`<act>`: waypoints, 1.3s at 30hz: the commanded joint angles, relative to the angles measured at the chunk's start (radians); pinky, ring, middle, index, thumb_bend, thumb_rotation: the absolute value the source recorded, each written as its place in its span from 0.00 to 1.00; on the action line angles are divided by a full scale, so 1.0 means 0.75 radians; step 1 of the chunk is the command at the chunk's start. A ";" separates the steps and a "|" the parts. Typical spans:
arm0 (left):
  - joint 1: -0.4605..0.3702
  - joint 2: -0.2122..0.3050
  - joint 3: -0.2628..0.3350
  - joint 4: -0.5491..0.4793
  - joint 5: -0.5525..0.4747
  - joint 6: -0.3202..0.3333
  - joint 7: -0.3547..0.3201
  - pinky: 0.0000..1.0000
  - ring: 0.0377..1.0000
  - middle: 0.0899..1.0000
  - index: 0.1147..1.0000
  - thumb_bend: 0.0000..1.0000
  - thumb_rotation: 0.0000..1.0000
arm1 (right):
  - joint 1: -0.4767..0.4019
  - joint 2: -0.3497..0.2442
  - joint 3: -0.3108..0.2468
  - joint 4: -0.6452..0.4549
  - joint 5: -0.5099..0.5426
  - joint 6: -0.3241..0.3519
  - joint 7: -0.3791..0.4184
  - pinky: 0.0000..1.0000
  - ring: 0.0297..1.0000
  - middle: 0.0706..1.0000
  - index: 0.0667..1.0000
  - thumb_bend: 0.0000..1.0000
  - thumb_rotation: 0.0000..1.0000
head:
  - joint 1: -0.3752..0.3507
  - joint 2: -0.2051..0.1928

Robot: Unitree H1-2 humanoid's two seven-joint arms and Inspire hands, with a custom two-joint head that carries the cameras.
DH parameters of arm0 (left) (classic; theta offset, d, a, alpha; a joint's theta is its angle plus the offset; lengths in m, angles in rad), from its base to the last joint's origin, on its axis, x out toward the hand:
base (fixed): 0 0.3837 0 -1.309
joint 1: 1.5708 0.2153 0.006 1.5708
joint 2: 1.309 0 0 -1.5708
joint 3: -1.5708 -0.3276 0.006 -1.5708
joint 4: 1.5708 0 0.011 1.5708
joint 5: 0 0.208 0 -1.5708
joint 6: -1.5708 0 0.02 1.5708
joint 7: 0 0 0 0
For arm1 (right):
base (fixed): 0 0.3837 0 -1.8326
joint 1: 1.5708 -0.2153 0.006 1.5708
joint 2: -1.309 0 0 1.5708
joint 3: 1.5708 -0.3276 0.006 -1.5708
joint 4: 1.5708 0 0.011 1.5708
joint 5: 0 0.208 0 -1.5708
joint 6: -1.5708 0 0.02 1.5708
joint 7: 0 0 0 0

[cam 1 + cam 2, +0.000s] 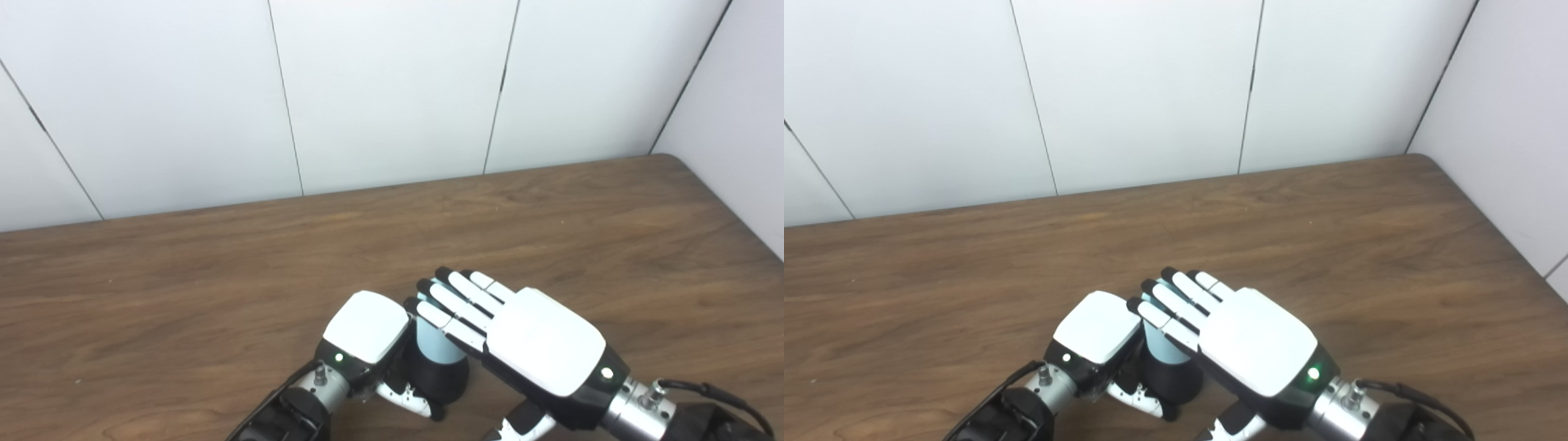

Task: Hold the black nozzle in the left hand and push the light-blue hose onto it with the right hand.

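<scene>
Left hand (367, 334) clamped on black nozzle (440, 376); right hand (520, 343), fingers apart, flat atop light-blue hose (432, 343); your off-axis push could tip it near table (184, 294) front edge.

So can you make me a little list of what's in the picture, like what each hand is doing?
left hand: curled around the black nozzle, low on the table
right hand: fingers stretched flat over the top of the light-blue hose
hose and nozzle: hose stands upright on the nozzle, blue above black
table: brown wood
hidden: how far the hose is pushed on
</scene>
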 commanded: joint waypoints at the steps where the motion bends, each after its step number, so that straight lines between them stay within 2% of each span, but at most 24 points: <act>1: 0.100 0.132 -0.044 0.200 0.111 0.044 -0.261 0.47 0.40 0.38 0.46 0.52 0.00 | 0.047 -0.020 0.011 0.034 -0.020 -0.005 0.065 0.94 0.99 1.00 0.95 0.90 0.90 | 0.001 0.001; 7: 0.098 0.128 -0.045 0.201 0.114 0.048 -0.271 0.47 0.40 0.37 0.47 0.52 0.00 | 0.043 -0.022 0.015 0.032 -0.014 -0.013 0.049 0.93 0.98 0.99 0.93 0.90 0.90 | 0.001 -0.003; 9: 0.097 0.127 -0.046 0.203 0.112 0.047 -0.268 0.44 0.38 0.36 0.47 0.52 0.00 | 0.038 -0.027 0.016 0.028 -0.012 -0.014 0.053 0.92 0.98 0.99 0.93 0.90 0.90 | 0.003 -0.003; 21: 0.098 0.124 -0.047 0.204 0.110 0.046 -0.266 0.49 0.41 0.37 0.47 0.52 0.00 | 0.047 -0.029 0.040 0.040 0.002 0.006 0.087 0.88 0.95 0.96 0.89 0.91 0.89 | 0.006 -0.003; 24: 0.098 0.124 -0.047 0.199 0.112 0.049 -0.274 0.45 0.38 0.37 0.47 0.52 0.00 | 0.056 -0.027 0.050 0.048 -0.007 0.008 0.086 0.87 0.95 0.95 0.88 0.92 0.90 | 0.006 -0.003; 36: 0.100 0.127 -0.045 0.200 0.112 0.048 -0.264 0.44 0.37 0.36 0.47 0.52 0.00 | 0.086 -0.023 0.087 0.069 -0.048 -0.003 0.080 0.88 0.96 0.98 0.92 0.92 0.91 | 0.009 0.002; 39: 0.100 0.128 -0.044 0.204 0.113 0.047 -0.257 0.41 0.36 0.35 0.47 0.52 0.00 | 0.095 -0.015 0.096 0.077 -0.070 -0.010 0.069 0.87 0.97 0.98 0.93 0.90 0.93 | 0.009 0.000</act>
